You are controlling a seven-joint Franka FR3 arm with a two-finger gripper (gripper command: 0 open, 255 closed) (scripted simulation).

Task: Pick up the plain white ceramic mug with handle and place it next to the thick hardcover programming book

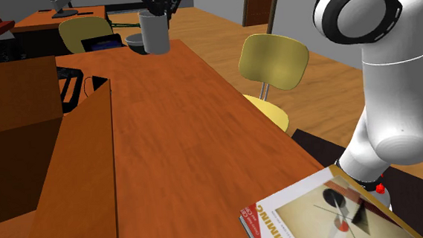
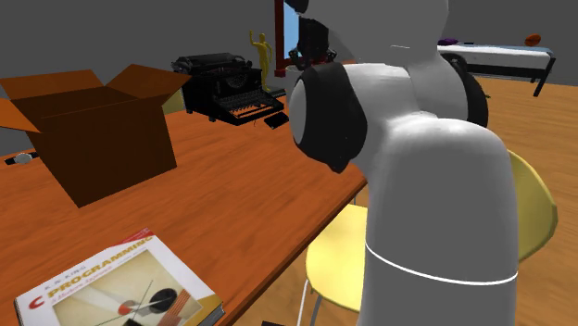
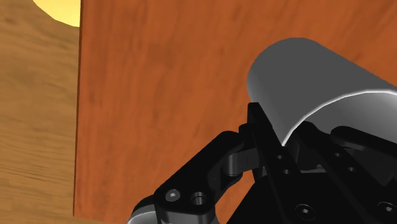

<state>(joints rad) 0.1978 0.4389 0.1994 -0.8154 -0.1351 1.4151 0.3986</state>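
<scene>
A long reddish-brown wooden bench ran away from the white arm, which reached over it to its far end. An open brown cardboard box stood on the bench along the shoulder view's left side, and a yellow chair stood at the opposite edge. A black typewriter sat beyond the box. The book, its pale cover lettered "C PROGRAMMING", lay flat at the near end beside the stand. The grey mug stood upright at the far end, well apart from the book, just beside a dark bowl. The end effector hung directly above the mug, clamped on its rim, one black finger pressed against the outer wall.
</scene>
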